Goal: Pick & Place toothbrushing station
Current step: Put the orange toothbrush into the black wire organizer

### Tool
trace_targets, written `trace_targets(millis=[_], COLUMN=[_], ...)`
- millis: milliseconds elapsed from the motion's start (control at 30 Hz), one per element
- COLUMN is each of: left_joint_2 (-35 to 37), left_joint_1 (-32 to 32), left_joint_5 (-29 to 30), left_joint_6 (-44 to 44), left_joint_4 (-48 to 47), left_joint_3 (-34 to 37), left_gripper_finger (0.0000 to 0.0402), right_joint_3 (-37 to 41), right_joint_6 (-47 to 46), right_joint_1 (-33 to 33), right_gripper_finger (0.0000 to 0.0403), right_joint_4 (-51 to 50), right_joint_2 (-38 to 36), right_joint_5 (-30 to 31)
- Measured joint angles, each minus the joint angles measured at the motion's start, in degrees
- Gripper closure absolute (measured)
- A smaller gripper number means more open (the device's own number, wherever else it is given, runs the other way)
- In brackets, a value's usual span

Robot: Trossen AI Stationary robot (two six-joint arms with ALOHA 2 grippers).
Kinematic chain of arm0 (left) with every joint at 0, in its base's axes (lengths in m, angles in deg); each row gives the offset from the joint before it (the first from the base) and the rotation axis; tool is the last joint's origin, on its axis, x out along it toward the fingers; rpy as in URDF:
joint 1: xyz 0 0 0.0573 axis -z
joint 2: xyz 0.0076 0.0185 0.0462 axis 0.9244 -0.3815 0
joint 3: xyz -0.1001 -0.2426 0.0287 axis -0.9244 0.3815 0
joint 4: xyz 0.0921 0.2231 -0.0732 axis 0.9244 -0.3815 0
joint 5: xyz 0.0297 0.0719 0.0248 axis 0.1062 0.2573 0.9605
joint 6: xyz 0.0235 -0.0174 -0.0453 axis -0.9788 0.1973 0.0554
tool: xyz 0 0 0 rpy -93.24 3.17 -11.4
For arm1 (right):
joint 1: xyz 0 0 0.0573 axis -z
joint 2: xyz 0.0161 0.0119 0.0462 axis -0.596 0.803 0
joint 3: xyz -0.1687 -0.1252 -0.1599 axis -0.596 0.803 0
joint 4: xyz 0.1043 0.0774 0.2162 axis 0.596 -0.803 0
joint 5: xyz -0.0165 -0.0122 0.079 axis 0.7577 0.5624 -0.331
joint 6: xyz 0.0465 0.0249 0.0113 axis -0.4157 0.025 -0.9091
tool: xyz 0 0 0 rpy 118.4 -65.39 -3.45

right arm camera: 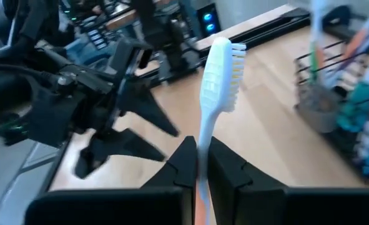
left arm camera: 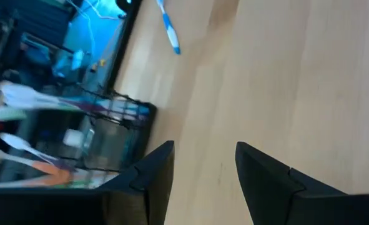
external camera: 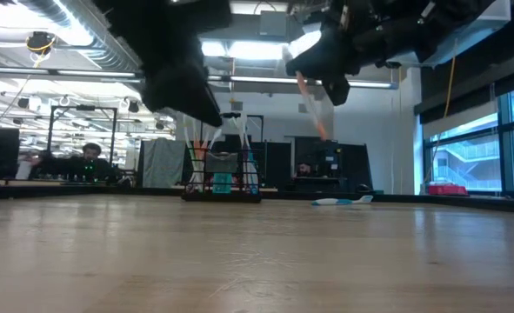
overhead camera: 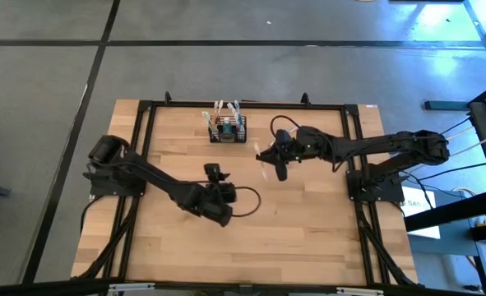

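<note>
right gripper (right arm camera: 203,164) raised mid-table right of station, jaws clamped on white toothbrush (right arm camera: 216,81), left gripper (overhead camera: 218,174) jaws apart and empty, hovering mid-table, toothbrushing station (overhead camera: 227,128) black wire-mesh basket, upright, brushes inside, near table's far edge

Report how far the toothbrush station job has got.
Done: several toothbrushes already stand in the black mesh holder at the table's far edge. In hand: the right gripper is shut on a white toothbrush, raised beside the holder. Left: a blue toothbrush lies on the table; the left gripper is open, holding nothing.
</note>
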Motion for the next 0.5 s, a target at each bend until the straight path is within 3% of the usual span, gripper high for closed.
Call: trace_targets(millis=[267, 500], left_joint_2=[13.15, 23.55], left_joint_1=[-0.45, -2.86], left_joint_5=[-0.54, -0.14], left_joint_6=[1.29, 0.79], left_joint_4=[16.78, 31.52], left_joint_3=[15.26, 26.43], left_gripper_finger=[0.0235, 0.0235], right_joint_3=[0.00, -0.02], right_joint_6=[7.49, 16.37], right_joint_1=[3.00, 4.90], right_gripper_finger=[0.0379, 0.0379], right_joint_4=[3.00, 16.73], right_joint_2=[0.00, 1.24], right_joint_5=[5.03, 5.16])
